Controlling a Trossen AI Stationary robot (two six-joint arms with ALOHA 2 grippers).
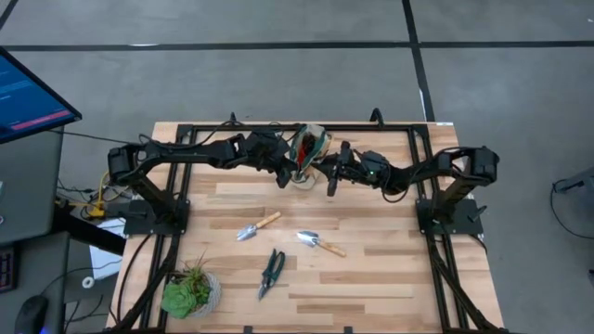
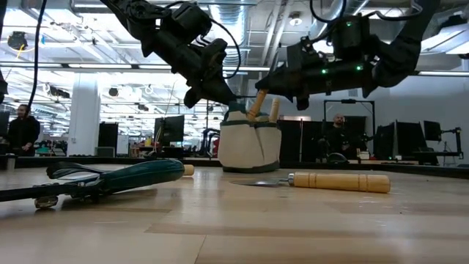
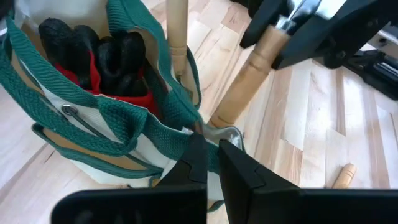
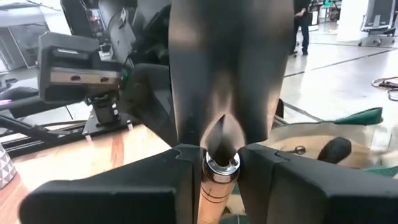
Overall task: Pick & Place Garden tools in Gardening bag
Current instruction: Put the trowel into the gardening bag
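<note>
The green and cream gardening bag (image 1: pixel 311 153) stands upright at the far middle of the table. It holds red-and-black gloves (image 3: pixel 93 56) and an upright wooden handle (image 3: pixel 177 37). My left gripper (image 3: pixel 211 149) is shut on the bag's rim. My right gripper (image 4: pixel 221 158) is just right of the bag, shut on a wooden-handled tool (image 3: pixel 255 71). The tool slants with its handle down and its lower end at the bag's rim. Two trowels (image 1: pixel 257 225) (image 1: pixel 320 243) and dark-handled shears (image 1: pixel 271 272) lie flat on the table nearer the front. My left gripper pinches the bag's green woven rim (image 3: pixel 186 121) between its two fingers, slanting down from the table's left. The bag stands on the table. My right gripper pinches the tool at its silver ferrule (image 4: pixel 222 167), where handle meets metal head, one finger on each side. The tool is lifted, handle hanging down toward the bag, its dark head (image 4: pixel 230 68) beyond the fingers.
A potted green plant (image 1: pixel 190 292) stands at the near left corner. The shears (image 2: pixel 110 180) and one trowel's handle (image 2: pixel 341 181) lie in the foreground of the low view. A monitor (image 1: pixel 28 93) is off the table's left. People stand in the room behind.
</note>
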